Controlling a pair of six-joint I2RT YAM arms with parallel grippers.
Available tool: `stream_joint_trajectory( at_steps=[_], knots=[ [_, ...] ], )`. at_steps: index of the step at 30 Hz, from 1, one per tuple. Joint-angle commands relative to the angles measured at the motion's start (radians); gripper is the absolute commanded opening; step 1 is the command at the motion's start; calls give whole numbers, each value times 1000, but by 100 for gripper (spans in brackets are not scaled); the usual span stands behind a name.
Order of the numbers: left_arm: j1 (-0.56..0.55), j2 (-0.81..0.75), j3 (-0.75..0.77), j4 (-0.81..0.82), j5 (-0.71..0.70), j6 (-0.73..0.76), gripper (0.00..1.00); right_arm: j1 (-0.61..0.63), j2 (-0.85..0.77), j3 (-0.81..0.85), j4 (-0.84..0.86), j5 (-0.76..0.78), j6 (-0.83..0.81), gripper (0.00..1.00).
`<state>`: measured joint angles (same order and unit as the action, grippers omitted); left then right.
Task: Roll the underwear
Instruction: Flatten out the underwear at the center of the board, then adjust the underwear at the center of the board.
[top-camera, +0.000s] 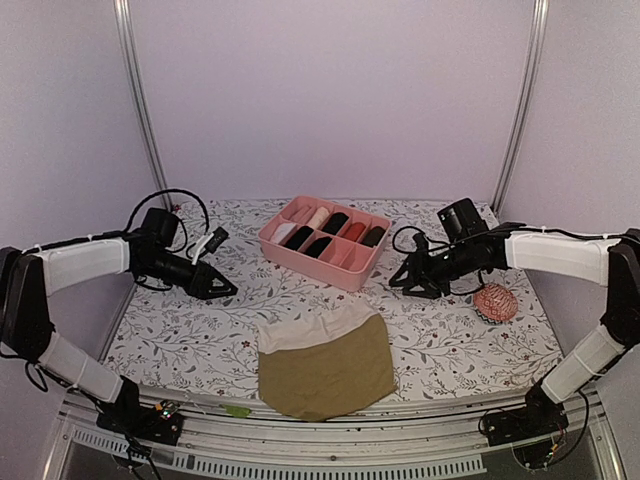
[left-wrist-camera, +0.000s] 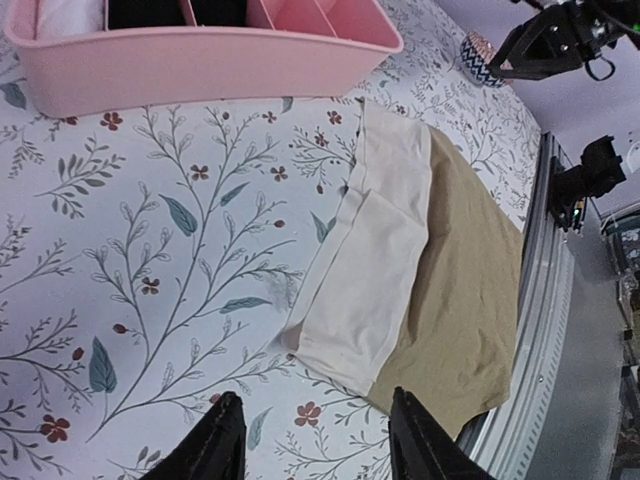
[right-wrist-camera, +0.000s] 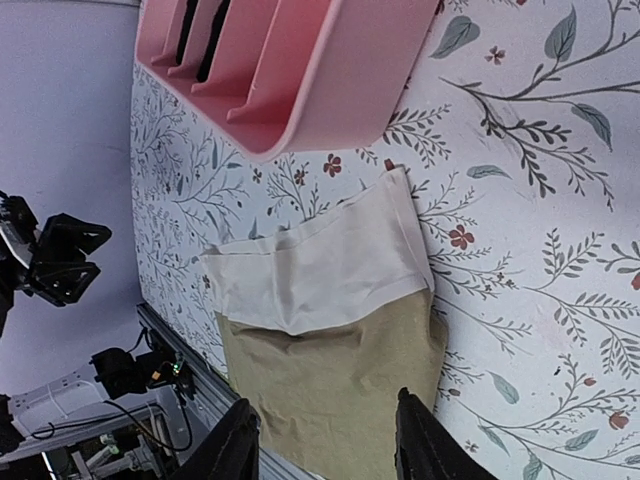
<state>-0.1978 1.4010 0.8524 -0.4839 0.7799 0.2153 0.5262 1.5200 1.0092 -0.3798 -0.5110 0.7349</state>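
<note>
Floral-printed covering is noted across the table (top-camera: 180, 340), with plain pale walls behind. At the left claw (left-wrist-camera: 315, 440) the fingers are seen parted with nothing between them; it is held above the table, left of the garment. At the right claw (right-wrist-camera: 325, 440) the fingers are likewise parted and empty; it is held over the table near the garment's far right corner.

Between the two arms, at the near edge of the table, the underwear (top-camera: 325, 365) is found: one olive-brown brief laid flat. Its cream waistband is turned toward the pink box (top-camera: 305, 258) and lies just beside it, with no contact seen. Dark and pale rolls are seen in the box compartments. A small patterned ball (top-camera: 496, 301) is noted at the right, well apart from the garment.

No rolling is judged to have been done on this brief. The fabric is judged light, soft and limp, and it is likely to slide or bunch on the cover if merely pushed. A hold is best taken at the two corners of one edge, one claw at each. The waistband's thicker hem is judged to offer the firmer pinch.
</note>
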Motion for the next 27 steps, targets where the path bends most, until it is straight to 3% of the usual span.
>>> stream_joint_trajectory(
  at_steps=[1, 4, 8, 16, 27],
  knots=[
    [-43, 70, 13, 9, 46, -185, 50, 3, 58, -8, -39, -14, -140, 43],
    [-66, 38, -19, 42, -1, -228, 51, 3, 131, 3, -44, -19, -190, 39],
    [-184, 62, -28, 50, -135, -377, 55, 3, 194, 20, -22, -51, -200, 37],
    [-261, 107, -109, 133, -178, -499, 52, 3, 227, 45, -27, -49, -201, 40],
    [-336, 288, 25, 87, -302, -549, 46, 1, 199, 38, -49, -24, -189, 44]
  ],
)
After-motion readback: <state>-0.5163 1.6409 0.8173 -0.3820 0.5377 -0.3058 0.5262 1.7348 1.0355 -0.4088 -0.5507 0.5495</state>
